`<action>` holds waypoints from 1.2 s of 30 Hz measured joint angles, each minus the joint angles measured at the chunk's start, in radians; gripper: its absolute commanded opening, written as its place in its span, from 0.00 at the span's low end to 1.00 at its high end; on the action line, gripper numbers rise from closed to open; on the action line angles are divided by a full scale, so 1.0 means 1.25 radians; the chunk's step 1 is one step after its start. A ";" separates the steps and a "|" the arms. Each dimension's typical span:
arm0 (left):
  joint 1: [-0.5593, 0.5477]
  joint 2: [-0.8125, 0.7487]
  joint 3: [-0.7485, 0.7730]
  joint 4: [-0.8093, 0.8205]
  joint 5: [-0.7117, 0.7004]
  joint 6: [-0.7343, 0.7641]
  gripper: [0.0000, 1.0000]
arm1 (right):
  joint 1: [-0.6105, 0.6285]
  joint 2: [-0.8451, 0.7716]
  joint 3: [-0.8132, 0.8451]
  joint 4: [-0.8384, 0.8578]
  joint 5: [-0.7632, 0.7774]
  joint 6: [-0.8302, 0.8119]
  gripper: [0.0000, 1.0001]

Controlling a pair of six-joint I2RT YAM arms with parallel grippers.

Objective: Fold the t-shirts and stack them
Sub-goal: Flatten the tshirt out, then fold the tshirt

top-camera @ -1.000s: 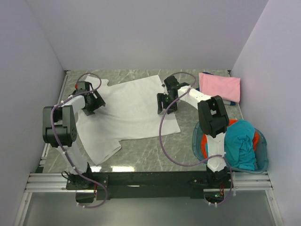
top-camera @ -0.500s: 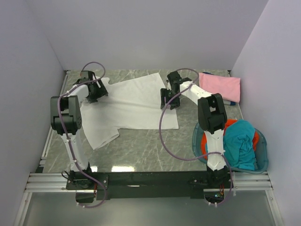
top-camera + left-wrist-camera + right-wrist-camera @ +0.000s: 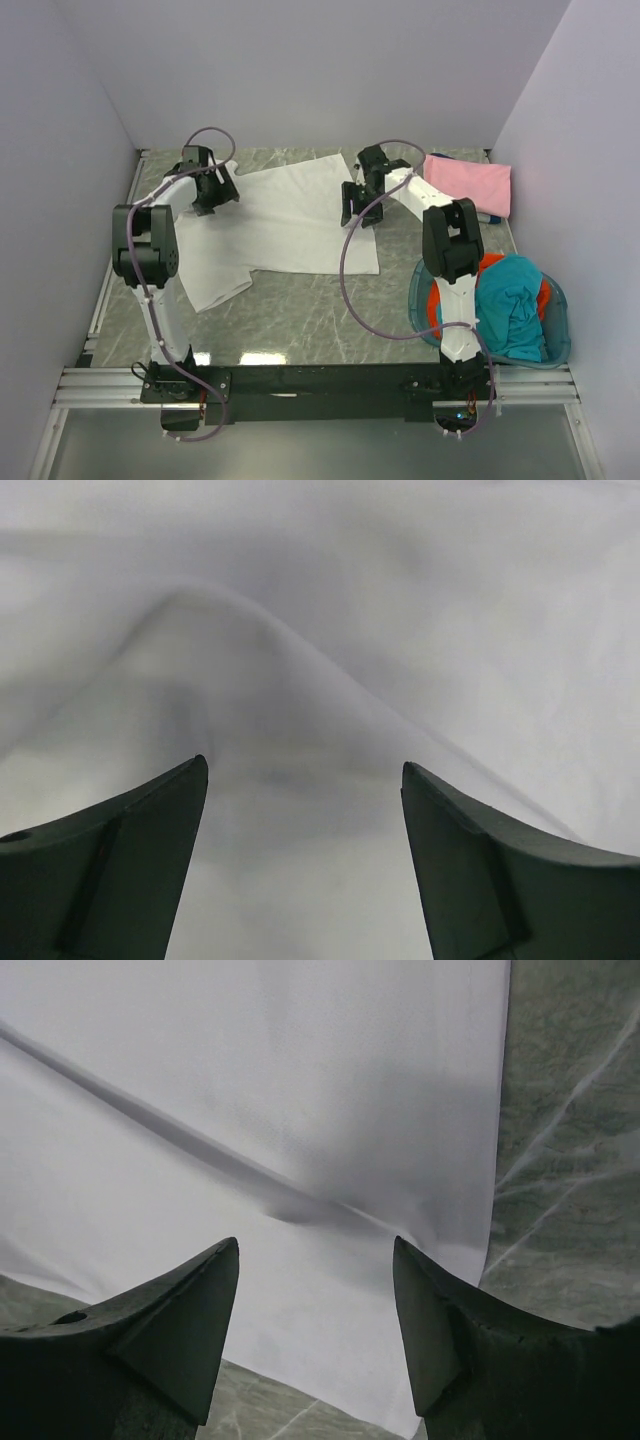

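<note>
- The white shirt [image 3: 270,225] lies spread on the surface [image 3: 320,330], in its far half between the two arms. One sleeve trails toward the left edge.
- Over the last second both claws have slid toward the far edge. The shirt has gone with them, and its near hem now sits farther from the near edge than before.
- The left claw [image 3: 213,188] is low on the shirt near the far-left corner. Its fingers are spread wide, and a soft ridge of cloth rises ahead of them, unpinched.
- The right claw [image 3: 357,208] is at the shirt's right border, also spread wide and clamping nothing. A crease runs in between its fingers.
- This looks like dragging and smoothing rather than folding, and no fold shows in the white shirt yet.
- The pink shirt [image 3: 467,185] lies folded at the far-right corner, probably where the stack will go.
- The teal shirt [image 3: 510,310] and orange-red shirt [image 3: 432,300] wait in the basket [image 3: 562,335] at the right edge, so most of the task remains.
</note>
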 measured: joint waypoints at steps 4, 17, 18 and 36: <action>-0.009 -0.119 -0.056 -0.013 -0.018 -0.020 0.84 | 0.000 -0.019 0.027 -0.010 -0.005 -0.003 0.69; -0.008 -0.576 -0.467 -0.057 -0.158 -0.179 0.71 | 0.000 -0.255 -0.226 -0.012 0.020 0.001 0.64; -0.008 -0.599 -0.504 -0.068 -0.167 -0.193 0.70 | 0.000 -0.266 -0.249 -0.013 0.023 0.003 0.62; -0.008 -0.919 -0.795 -0.151 -0.226 -0.436 0.64 | -0.001 -0.326 -0.449 0.019 0.075 0.037 0.40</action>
